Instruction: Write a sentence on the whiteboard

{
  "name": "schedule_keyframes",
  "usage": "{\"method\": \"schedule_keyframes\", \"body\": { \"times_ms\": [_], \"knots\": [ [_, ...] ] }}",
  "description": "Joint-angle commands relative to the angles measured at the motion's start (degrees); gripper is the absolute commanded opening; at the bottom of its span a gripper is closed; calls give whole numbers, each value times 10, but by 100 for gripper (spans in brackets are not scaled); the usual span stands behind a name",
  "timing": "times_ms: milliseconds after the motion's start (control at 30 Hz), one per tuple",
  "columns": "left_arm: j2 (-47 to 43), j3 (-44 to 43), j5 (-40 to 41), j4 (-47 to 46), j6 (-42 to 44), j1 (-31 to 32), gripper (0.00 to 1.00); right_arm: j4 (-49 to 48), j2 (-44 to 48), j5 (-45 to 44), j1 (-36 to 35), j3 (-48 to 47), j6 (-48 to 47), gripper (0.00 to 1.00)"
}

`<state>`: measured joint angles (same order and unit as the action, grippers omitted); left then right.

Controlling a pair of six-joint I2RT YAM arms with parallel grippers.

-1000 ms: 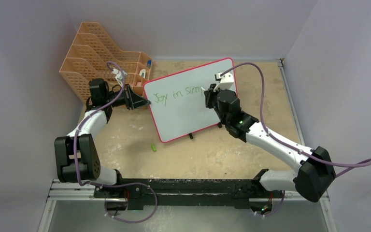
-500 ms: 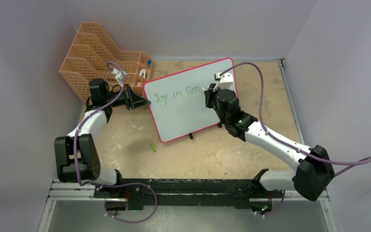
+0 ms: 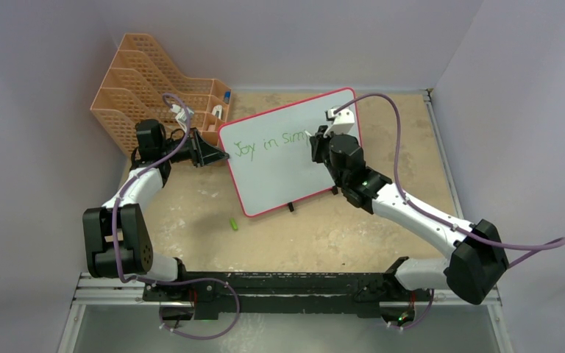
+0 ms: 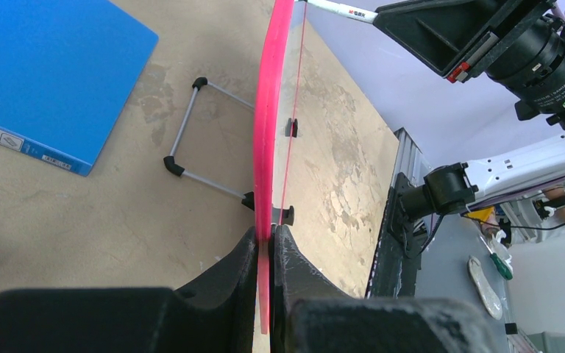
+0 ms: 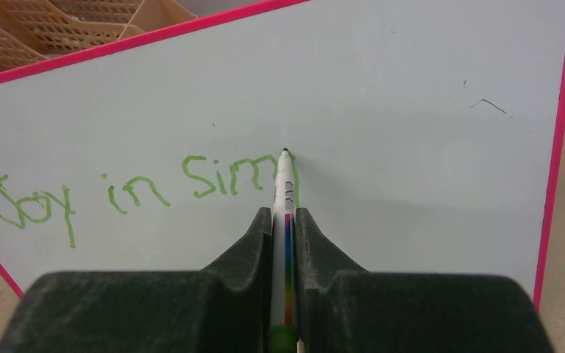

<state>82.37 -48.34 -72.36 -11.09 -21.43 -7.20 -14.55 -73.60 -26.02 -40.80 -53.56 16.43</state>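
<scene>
Place: a robotics lab, inside a small walled test cell.
Walls: plain pale panels (image 3: 37,147) close in the counter (image 3: 353,228) on three sides.
Rig: a left arm (image 3: 129,195) and a right arm (image 3: 419,217) on an aluminium rail (image 3: 107,288) at the near edge, with purple cables (image 3: 398,140) looping loose.
Counter: bare, worn and stained.
Props: office goods, namely orange file trays (image 3: 140,81), a blue folder (image 4: 44,73), a whiteboard (image 3: 279,176) and a marker (image 5: 285,220).
Beyond: a grey surface beside the cell, a green-handled tool (image 4: 502,266) lying on it.
</scene>
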Motion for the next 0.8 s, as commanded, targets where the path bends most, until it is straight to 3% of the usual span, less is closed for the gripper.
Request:
{"method": "schedule_keyframes", "body": {
  "times_ms": [0, 767],
  "knots": [
    [-13, -18, 2, -2, 12, 5, 0, -30, -2, -10, 4, -24, -9, 0],
    [-12, -19, 4, -2, 12, 5, 0, -4, 15, -13, 14, -1, 2, 0]
  ]
}}
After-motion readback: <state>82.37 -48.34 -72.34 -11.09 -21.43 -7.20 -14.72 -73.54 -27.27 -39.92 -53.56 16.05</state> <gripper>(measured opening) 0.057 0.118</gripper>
